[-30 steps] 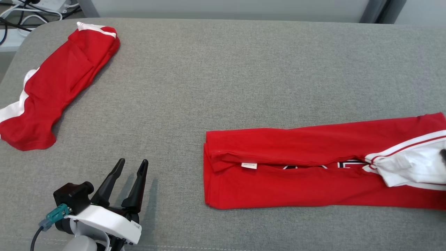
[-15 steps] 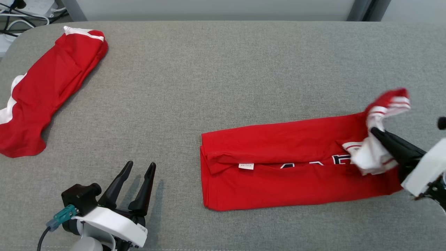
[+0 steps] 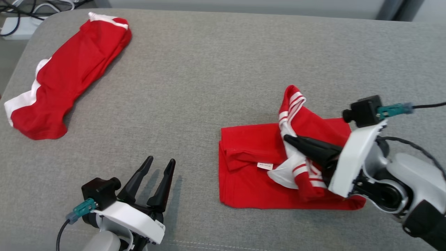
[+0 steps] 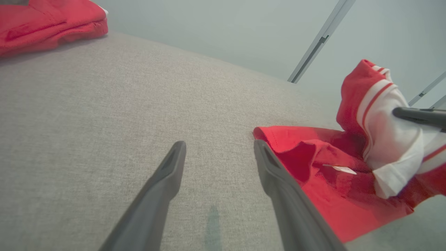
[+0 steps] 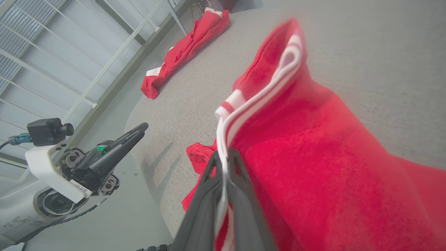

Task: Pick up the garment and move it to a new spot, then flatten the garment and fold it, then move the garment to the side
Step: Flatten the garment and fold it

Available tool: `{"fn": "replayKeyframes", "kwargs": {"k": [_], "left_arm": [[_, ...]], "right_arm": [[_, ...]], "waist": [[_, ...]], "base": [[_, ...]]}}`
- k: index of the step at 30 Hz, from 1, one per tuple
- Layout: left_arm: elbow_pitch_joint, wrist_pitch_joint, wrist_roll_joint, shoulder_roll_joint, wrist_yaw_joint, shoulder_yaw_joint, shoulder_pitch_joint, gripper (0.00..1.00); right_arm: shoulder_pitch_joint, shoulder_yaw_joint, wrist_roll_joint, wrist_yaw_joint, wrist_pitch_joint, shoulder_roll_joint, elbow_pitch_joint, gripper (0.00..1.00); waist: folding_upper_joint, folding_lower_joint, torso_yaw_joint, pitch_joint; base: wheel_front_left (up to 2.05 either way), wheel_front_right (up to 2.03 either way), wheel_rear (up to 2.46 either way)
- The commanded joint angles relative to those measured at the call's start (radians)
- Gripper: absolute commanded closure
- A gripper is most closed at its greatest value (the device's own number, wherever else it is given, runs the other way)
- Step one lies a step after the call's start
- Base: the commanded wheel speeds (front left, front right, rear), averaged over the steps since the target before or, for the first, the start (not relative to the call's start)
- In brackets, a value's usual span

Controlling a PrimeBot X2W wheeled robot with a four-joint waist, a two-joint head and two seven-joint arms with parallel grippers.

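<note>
A grey fabric tabletop (image 3: 216,69) carries 2 red pieces of clothing. The garment (image 3: 251,188) lies at the right front, its white-striped sleeve end raised over its body. A second red garment (image 3: 69,76) lies bunched at the far left, well apart. The right gripper (image 3: 286,137) has its jaws pinched on that striped sleeve. The left gripper (image 3: 161,159) sits at the front left, jaws wide and holding nothing. A small white label (image 3: 264,166) shows on the garment.

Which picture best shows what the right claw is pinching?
The right wrist view: the right gripper is shut on the striped edge of the shirt, close up. The head view shows it from above; the left wrist view catches one fingertip.
</note>
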Motion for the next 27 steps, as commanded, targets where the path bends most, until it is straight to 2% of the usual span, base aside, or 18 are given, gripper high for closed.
{"fn": "replayKeyframes", "kwargs": {"k": [1,5,9,10,11,16,20,27], "left_arm": [[-0.016,-0.01,-0.01,0.014,-0.007,0.03,-0.041,0.0],[-0.016,-0.01,-0.012,0.003,-0.007,0.016,-0.045,0.0],[-0.012,-0.01,-0.017,-0.002,-0.007,0.008,-0.051,0.0],[-0.011,-0.01,-0.018,-0.003,-0.007,0.008,-0.053,0.0],[-0.011,-0.01,-0.018,-0.004,-0.007,0.009,-0.054,0.0],[-0.01,-0.01,-0.013,-0.006,-0.007,0.02,-0.054,0.0],[-0.012,-0.01,-0.004,0.003,-0.007,0.025,-0.049,0.0],[-0.024,-0.01,0.01,0.017,-0.007,0.029,-0.047,0.0]], "right_arm": [[-0.008,0.002,-0.015,0.0,0.007,0.014,0.006,1.0],[-0.03,0.027,-0.045,0.0,0.034,0.099,0.067,1.0],[-0.038,0.053,-0.071,0.0,0.056,0.141,0.117,0.98],[-0.039,0.056,-0.074,0.0,0.058,0.149,0.127,0.59],[-0.039,0.056,-0.075,0.0,0.056,0.157,0.133,0.0],[-0.039,0.012,-0.034,0.0,0.005,0.176,0.11,0.0],[-0.041,-0.062,-0.026,0.0,-0.074,0.099,0.071,0.0],[0.068,-0.146,0.011,0.0,-0.167,-0.033,0.14,0.0]], "waist": [[0.0,0.0,0.022,0.01],[0.0,0.0,0.058,0.021],[0.0,0.0,0.081,0.028],[0.0,0.0,0.084,0.028],[0.0,0.0,0.085,0.029],[0.0,0.0,0.072,0.021],[0.0,0.0,0.034,0.003],[0.0,0.0,-0.012,-0.018]], "base": [[0.0,0.0,0.0],[0.0,0.0,0.0],[0.0,0.0,0.0],[0.0,0.0,0.0],[0.0,0.0,0.0],[0.0,0.0,0.0],[0.0,0.0,0.0],[0.0,0.0,0.0]]}}
